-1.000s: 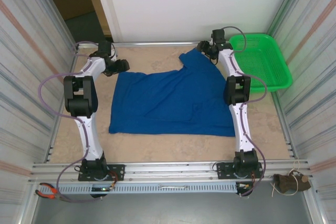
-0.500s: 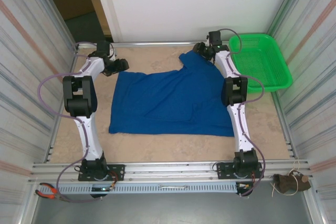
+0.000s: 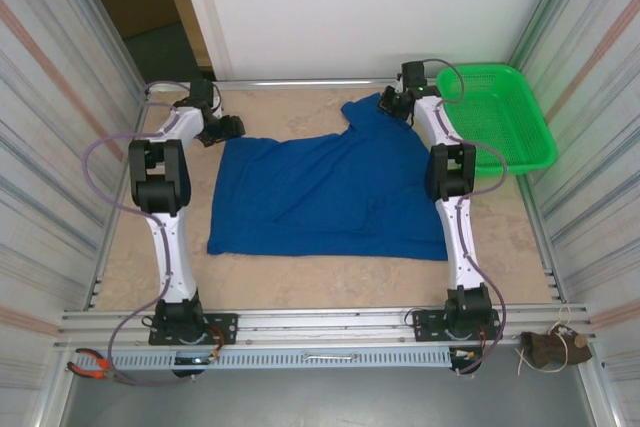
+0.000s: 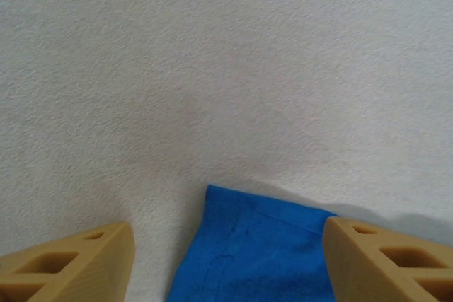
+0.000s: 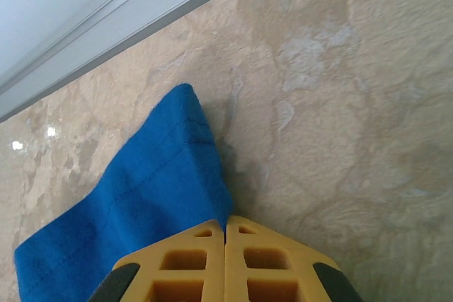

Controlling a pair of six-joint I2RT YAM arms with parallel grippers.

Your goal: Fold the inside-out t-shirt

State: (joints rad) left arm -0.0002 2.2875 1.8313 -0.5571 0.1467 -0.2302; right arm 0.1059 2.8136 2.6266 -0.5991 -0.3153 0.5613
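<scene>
**Beige Tabletop Carrying a Spread Blue Shirt and a Green Basket**

The table point(image 3: 330, 282), a beige marbled surface, is sitting between ribbed metal side walls, with a white wall rising at its far edge. The t-shirt point(image 3: 330, 187), royal blue, is lying spread across the middle of it, and one sleeve is reaching toward the far edge, right of the middle. Its near hem is running roughly parallel to the near edge, leaving a bare strip of tabletop in front. The green mesh basket point(image 3: 498, 117) is sitting at the far right corner, near that sleeve but apart from it. In the left wrist view, a corner of the shirt is resting flat on the pale surface.
</scene>
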